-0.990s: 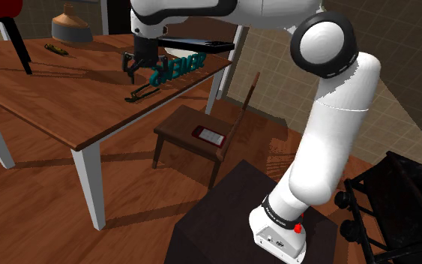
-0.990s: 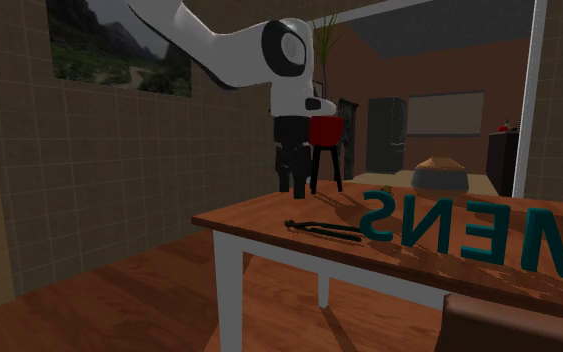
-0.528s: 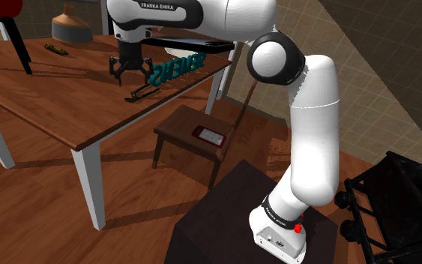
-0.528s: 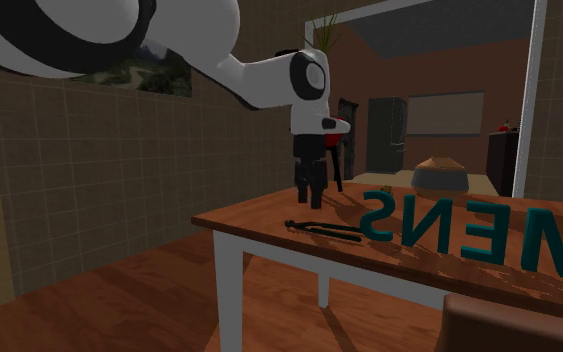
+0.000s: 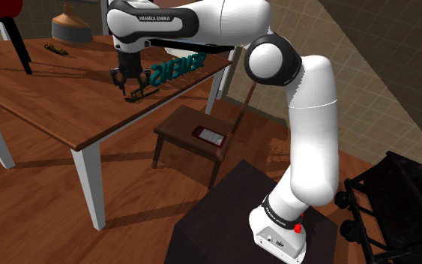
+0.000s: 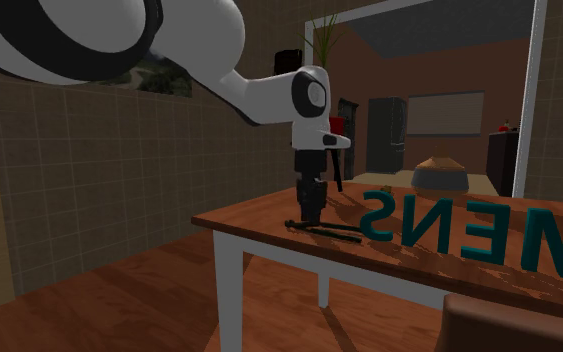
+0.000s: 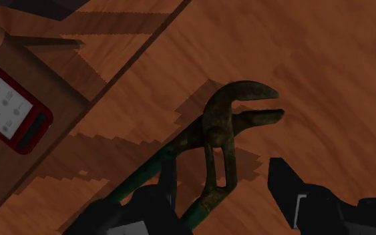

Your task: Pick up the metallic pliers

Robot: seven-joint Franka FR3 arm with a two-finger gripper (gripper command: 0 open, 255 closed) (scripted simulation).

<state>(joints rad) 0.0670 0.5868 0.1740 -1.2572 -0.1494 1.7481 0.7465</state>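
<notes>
The pliers [image 7: 223,133] are dark, rusty metal with green handles and lie flat on the wooden table [image 5: 67,105], near its edge by the teal letters. From the side the pliers [image 5: 143,93] [image 6: 324,229] look like a thin dark strip. My gripper [image 5: 130,84] [image 6: 309,212] points straight down and is low over them. In the wrist view the gripper [image 7: 223,193] straddles the pliers just behind the jaw head. One finger [image 7: 159,197] is against the handle, the other finger [image 7: 293,197] stands clear of it. The pliers rest on the table, not lifted.
Teal block letters [image 5: 175,69] [image 6: 469,230] stand just beyond the pliers. A wooden chair with a red device [image 5: 209,136] [image 7: 6,103] on its seat is beside the table edge. A brown and grey vase [image 5: 70,24] and a small green tool [image 5: 55,49] sit far back.
The gripper swung over the pliers and dropped down onto them. Its fingers have drawn closer together around the pliers.
</notes>
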